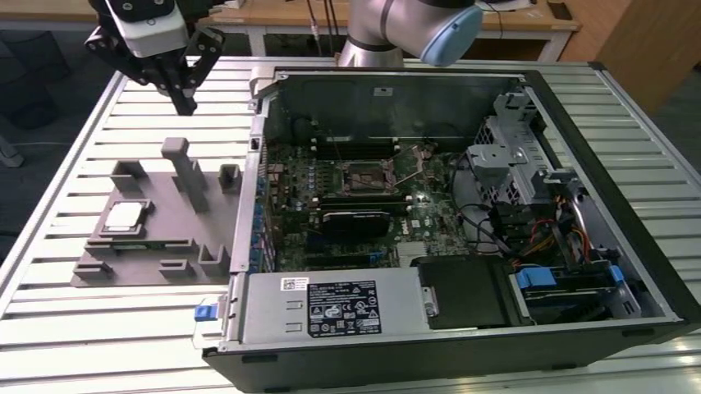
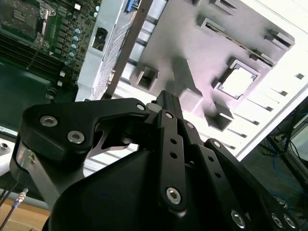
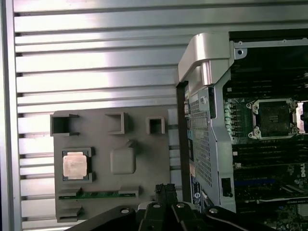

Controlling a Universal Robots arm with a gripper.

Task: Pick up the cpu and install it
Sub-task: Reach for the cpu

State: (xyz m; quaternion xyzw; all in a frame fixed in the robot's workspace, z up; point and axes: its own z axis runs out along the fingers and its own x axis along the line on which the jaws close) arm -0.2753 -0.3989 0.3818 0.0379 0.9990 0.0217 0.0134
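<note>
Presently hovers at upper left of exterior view w/ gripper [image 1: 184, 105] tips pressed together, empty. Shows cpu [image 1: 124, 216] flat in grey fixture [image 1: 164, 226] pocket, mid-left of frame, well apart from gripper.

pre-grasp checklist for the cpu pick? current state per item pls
1. Cpu sits flat in its pocket on the grey fixture, metal top up: ok.
2. Gripper carries nothing: ok.
3. Fingers open for a grasp: not ok, they are shut.
4. Gripper lined up over the cpu: not ok, it hangs well apart from it.
5. Socket on the board free of a chip: ok, looks bare.
6. Case open above the socket: ok.
</note>
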